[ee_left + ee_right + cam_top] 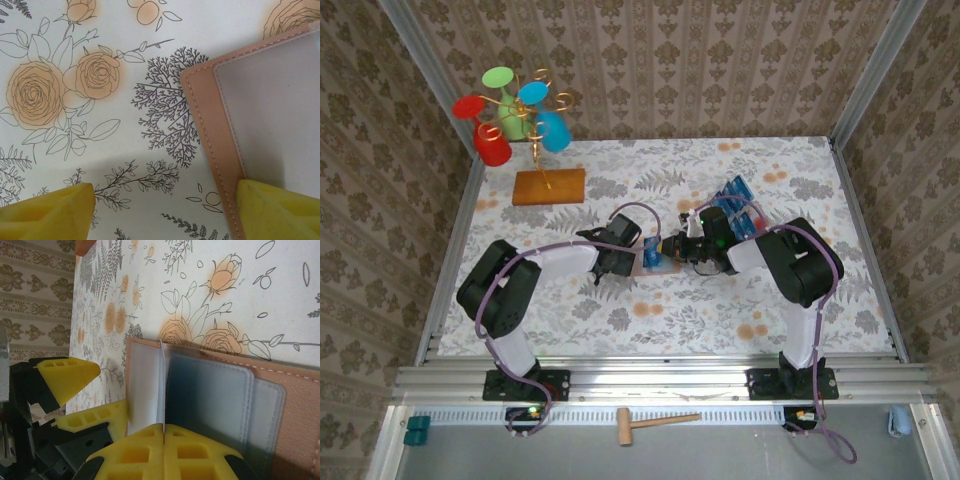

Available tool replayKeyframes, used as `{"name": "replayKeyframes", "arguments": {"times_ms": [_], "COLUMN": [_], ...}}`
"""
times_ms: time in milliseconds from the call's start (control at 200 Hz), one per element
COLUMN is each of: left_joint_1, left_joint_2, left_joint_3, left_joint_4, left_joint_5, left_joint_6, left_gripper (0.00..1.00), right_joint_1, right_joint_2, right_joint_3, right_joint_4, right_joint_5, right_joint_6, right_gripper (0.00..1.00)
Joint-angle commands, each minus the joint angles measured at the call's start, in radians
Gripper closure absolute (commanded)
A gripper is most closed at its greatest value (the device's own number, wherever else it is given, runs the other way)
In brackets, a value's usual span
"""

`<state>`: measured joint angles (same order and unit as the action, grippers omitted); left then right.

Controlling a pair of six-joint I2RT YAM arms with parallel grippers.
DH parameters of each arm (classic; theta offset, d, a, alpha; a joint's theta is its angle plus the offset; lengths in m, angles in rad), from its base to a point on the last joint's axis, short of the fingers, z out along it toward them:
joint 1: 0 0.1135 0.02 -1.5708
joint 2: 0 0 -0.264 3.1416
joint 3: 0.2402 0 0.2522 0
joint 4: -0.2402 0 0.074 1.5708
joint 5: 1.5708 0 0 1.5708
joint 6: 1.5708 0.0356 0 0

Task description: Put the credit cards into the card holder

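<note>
Jaws of right gripper (164,434) closed tight — pinching a blue credit card, left gripper (165,205) spread wide, one finger over edge of card holder.

The left arm (558,262) and the right arm (790,262) rise from their bases, fold at the elbows and turn inward, so the two wrists sit low and face each other at mid-field. On the left gripper (626,265) the jaws are parted wide, with its yellow fingers (47,215) well apart at the lower corners of the left wrist view. On the right gripper (668,247) the jaws are closed, and its yellow fingertips (135,452) are pressed together along one seam. The left gripper's spread fingers stand just beside them.
</note>
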<state>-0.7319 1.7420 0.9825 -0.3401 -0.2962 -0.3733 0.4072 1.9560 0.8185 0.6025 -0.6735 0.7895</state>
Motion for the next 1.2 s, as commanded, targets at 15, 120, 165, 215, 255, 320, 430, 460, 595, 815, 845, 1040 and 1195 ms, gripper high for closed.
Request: {"name": "replayKeyframes", "arguments": {"times_ms": [15,120,165,215,255,320,430,460,595,815,845,1040,1195], "left_joint_1": [-0.004,-0.003,-0.003,-0.003,-0.003,-0.004,-0.004,-0.003,-0.003,-0.003,-0.004,-0.005,-0.005], "left_joint_2": [0.019,0.019,0.019,0.019,0.019,0.019,0.019,0.018,0.018,0.017,0.017,0.019,0.018], "left_joint_3": [-0.010,-0.010,-0.011,-0.010,-0.010,-0.010,-0.010,-0.010,-0.010,-0.010,-0.010,-0.009,-0.010], "left_joint_4": [-0.012,-0.012,-0.013,-0.012,-0.012,-0.013,-0.012,-0.012,-0.010,-0.012,-0.012,-0.012,-0.014], "left_joint_5": [-0.015,-0.014,-0.014,-0.014,-0.012,-0.012,-0.014,-0.014,-0.013,-0.012,-0.012,-0.012,-0.012], "left_joint_6": [-0.010,-0.010,-0.012,-0.011,-0.012,-0.010,-0.010,-0.009,-0.009,-0.010,-0.009,-0.010,-0.008], "left_gripper": [0.24,0.24,0.24,0.24,0.24,0.24,0.24,0.24,0.24,0.24,0.24,0.24,0.24], "right_joint_1": [0.012,0.016,0.017,0.019,0.019,0.019,0.019,0.019,0.022,0.024,0.024,0.024,0.024], "right_joint_2": [0.030,0.037,0.038,0.037,0.038,0.038,0.041,0.043,0.039,0.036,0.035,0.035,0.042], "right_joint_3": [-0.011,-0.007,-0.006,-0.008,-0.009,-0.011,-0.018,-0.020,-0.028,-0.030,-0.032,-0.037,-0.034], "right_joint_4": [0.023,0.023,0.023,0.023,0.023,0.023,0.023,0.025,0.026,0.033,0.034,0.024,0.013], "right_joint_5": [-0.033,-0.035,-0.035,-0.036,-0.035,-0.037,-0.044,-0.045,-0.047,-0.060,-0.060,-0.057,-0.051], "right_joint_6": [0.005,0.006,0.007,0.005,0.005,0.005,0.002,0.003,0.004,0.021,0.023,0.020,0.014], "right_gripper": [1.00,1.00,1.00,1.00,1.00,1.00,1.00,1.00,1.00,1.00,1.00,1.00,1.00]}}
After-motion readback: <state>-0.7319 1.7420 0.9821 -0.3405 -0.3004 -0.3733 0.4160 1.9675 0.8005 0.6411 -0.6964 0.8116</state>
